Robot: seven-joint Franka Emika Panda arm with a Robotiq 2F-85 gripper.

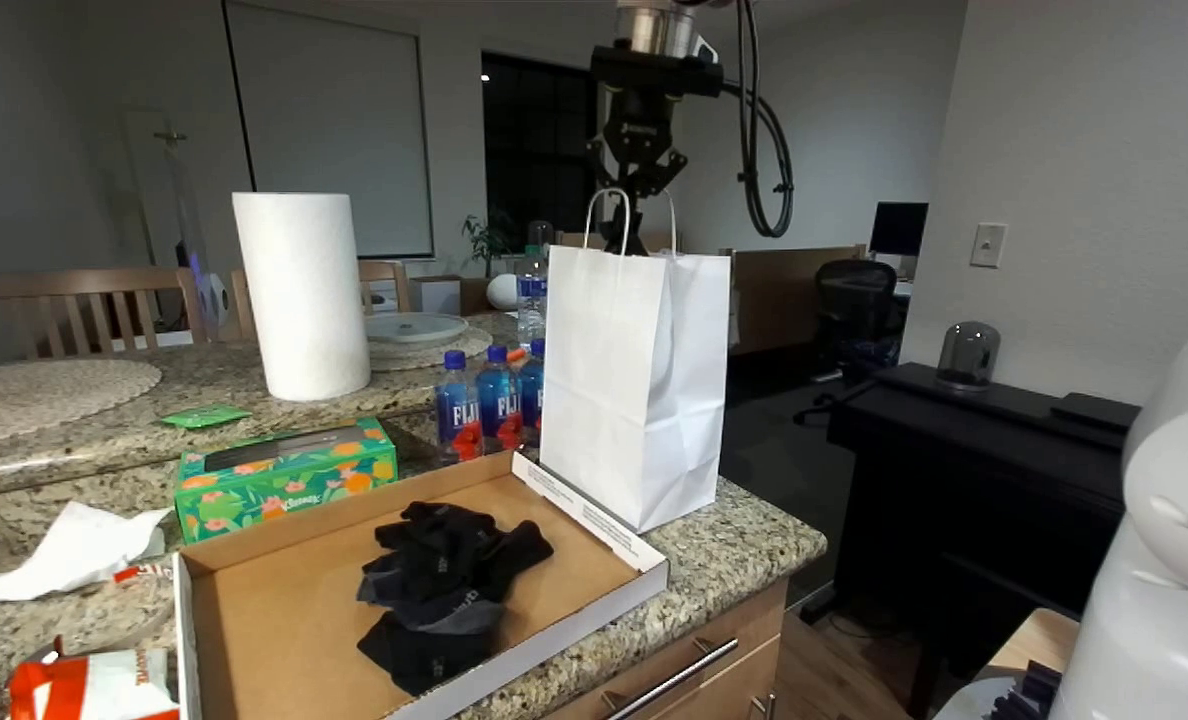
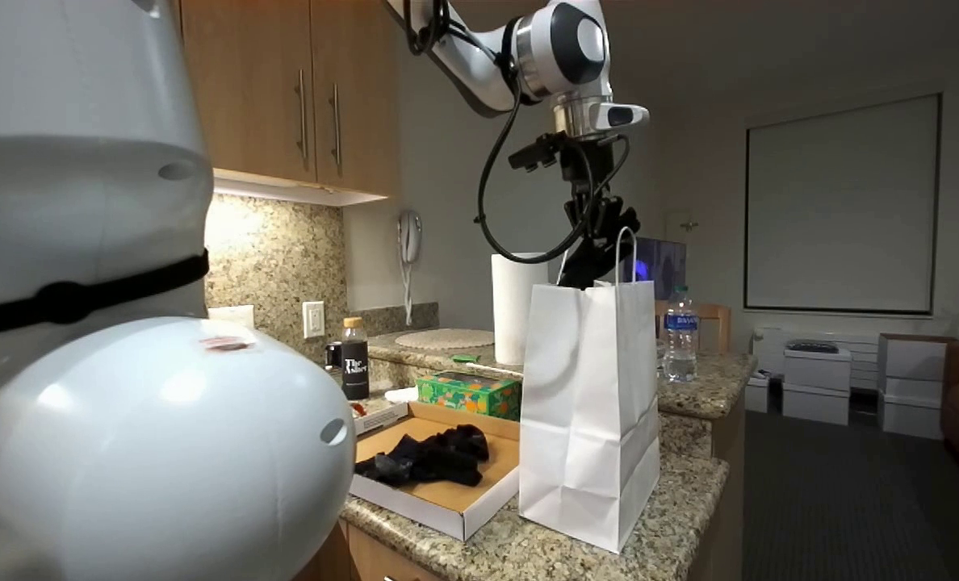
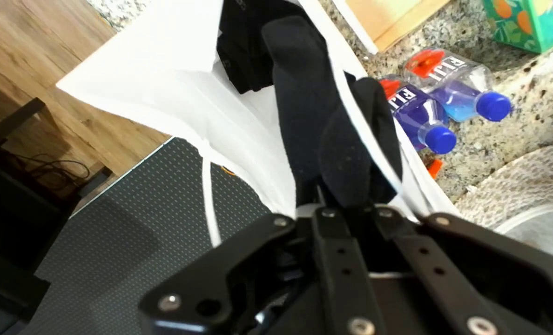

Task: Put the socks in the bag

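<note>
Step in hand is prob. the release. Do it well: get the hanging sock (image 3: 301,100) fully below the rim of the bag (image 1: 614,400) before letting go, b/c a handle (image 3: 366,134) crosses it in wrist view & could snag cloth. Centre btwn both handles, part the fingers (image 3: 336,242) slowly, lift straight up; bag's prob. light & could tip if bumped, esp. so nr a corner of the table (image 1: 734,548).

Rn fingers are closed on that sock, gripping its top end; the rest hangs below them, lower part down in the bag's mouth. Bag stands upright by the table's end edge, just beside the tray (image 1: 274,620). Dark cloth (image 3: 244,49) deeper in = poss. another sock; can't tell if it's separate. Other socks (image 1: 444,580) lie heaped in the tray, along the table's drawer-side edge, lower than the fingers & well off to one side.
</note>
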